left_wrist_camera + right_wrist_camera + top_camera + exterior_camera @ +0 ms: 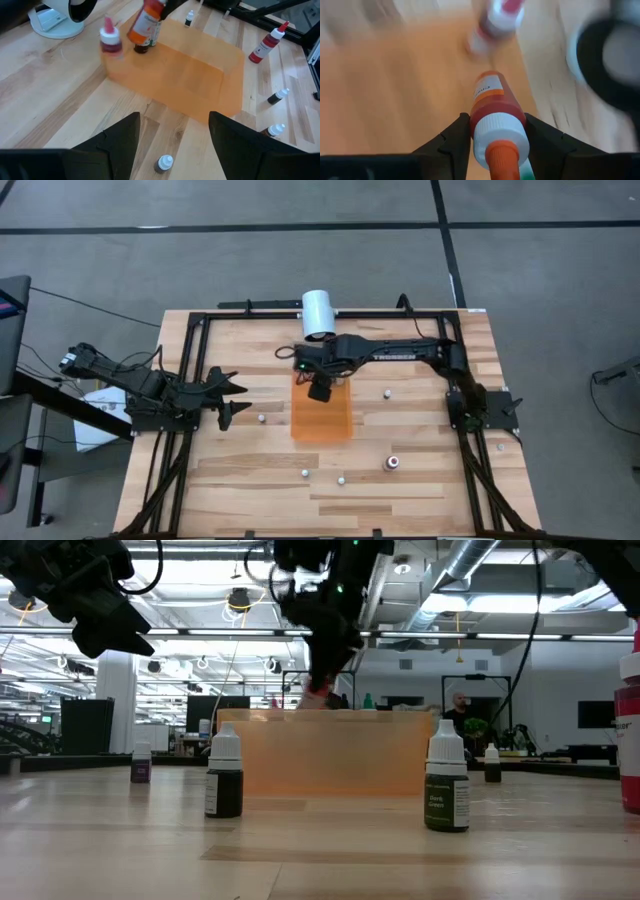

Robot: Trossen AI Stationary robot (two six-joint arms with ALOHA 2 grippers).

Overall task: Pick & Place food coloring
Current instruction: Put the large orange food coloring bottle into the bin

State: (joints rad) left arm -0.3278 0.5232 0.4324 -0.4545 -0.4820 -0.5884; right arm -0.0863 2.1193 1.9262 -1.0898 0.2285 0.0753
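1. Gripping an orange-red food coloring bottle (496, 117) just below its white collar, the right gripper (495, 132) hangs over the far end of the orange bin (322, 420).
2. Beside it in the bin stands a pink-capped bottle (110, 41).
3. Other small bottles (224, 776) lie scattered on the desk (420, 480).
4. The left gripper (172, 132) waits open, near the bin's left edge.
5. Judging by size, these bottles look light, rigid and smooth; the body below the cap seems the safest hold.

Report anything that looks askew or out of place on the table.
The orange bottle hangs tilted in the right hand above the orange bin. The other bottles on the table stand upright; nothing looks spilled.
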